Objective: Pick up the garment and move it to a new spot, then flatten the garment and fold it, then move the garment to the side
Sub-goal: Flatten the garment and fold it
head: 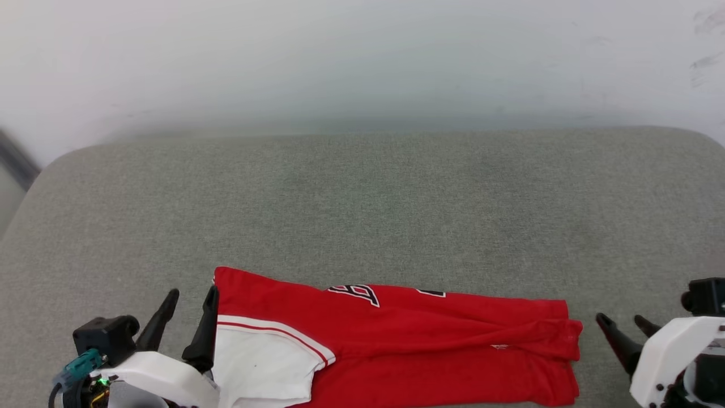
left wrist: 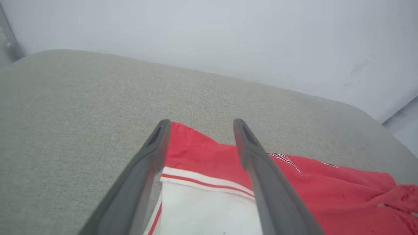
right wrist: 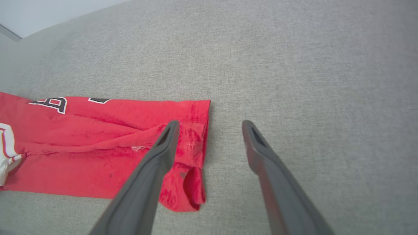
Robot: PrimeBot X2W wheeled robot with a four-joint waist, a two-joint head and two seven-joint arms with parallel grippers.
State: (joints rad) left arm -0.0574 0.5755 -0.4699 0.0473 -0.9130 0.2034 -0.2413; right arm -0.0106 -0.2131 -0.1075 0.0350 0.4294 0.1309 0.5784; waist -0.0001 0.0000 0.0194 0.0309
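Note:
The garment (head: 396, 334), a red jersey with a white striped-trim sleeve and black lettering, lies folded into a long strip on the grey cushion near its front edge. My left gripper (head: 191, 293) stands open at the strip's left end, one finger at the fabric's edge, holding nothing. In the left wrist view the garment (left wrist: 209, 156) shows between the spread fingers of the left gripper (left wrist: 200, 123). My right gripper (head: 620, 320) is open just past the right end, apart from the cloth. In the right wrist view the garment (right wrist: 98, 143) lies left of the right gripper (right wrist: 210, 124).
The grey fabric cushion (head: 362, 204) stretches wide behind the garment. A pale wall (head: 362, 56) rises at the back. The cushion's rounded corners show at far left and far right.

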